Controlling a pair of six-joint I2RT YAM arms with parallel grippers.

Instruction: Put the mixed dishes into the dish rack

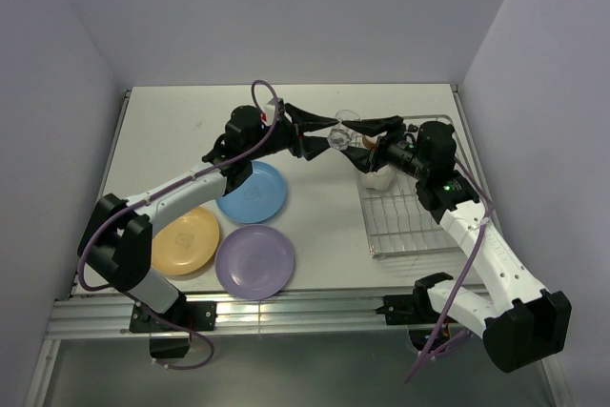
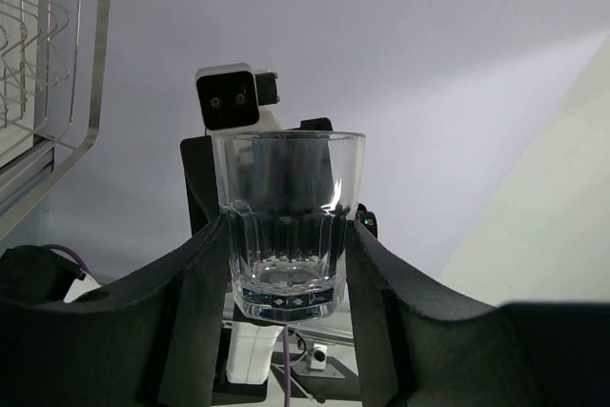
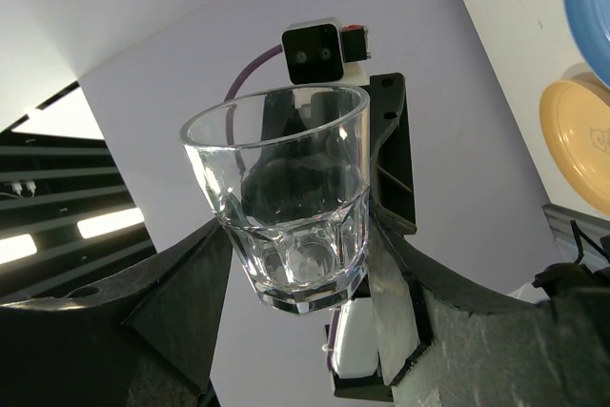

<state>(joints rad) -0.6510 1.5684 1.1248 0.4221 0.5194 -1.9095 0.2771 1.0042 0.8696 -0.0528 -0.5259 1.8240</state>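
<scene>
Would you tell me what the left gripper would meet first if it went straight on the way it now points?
Likely the right gripper, facing the left gripper just beyond the clear glass held between them.

White table — dish rack at right; blue plate, orange-yellow plate and purple plate lie left of rack.

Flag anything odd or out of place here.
One clear faceted glass is clamped in mid-air by both the left gripper and the right gripper at once, beside the silver wire dish rack. It looks like a handover rather than a fault. Nothing appears spilled or broken.
</scene>
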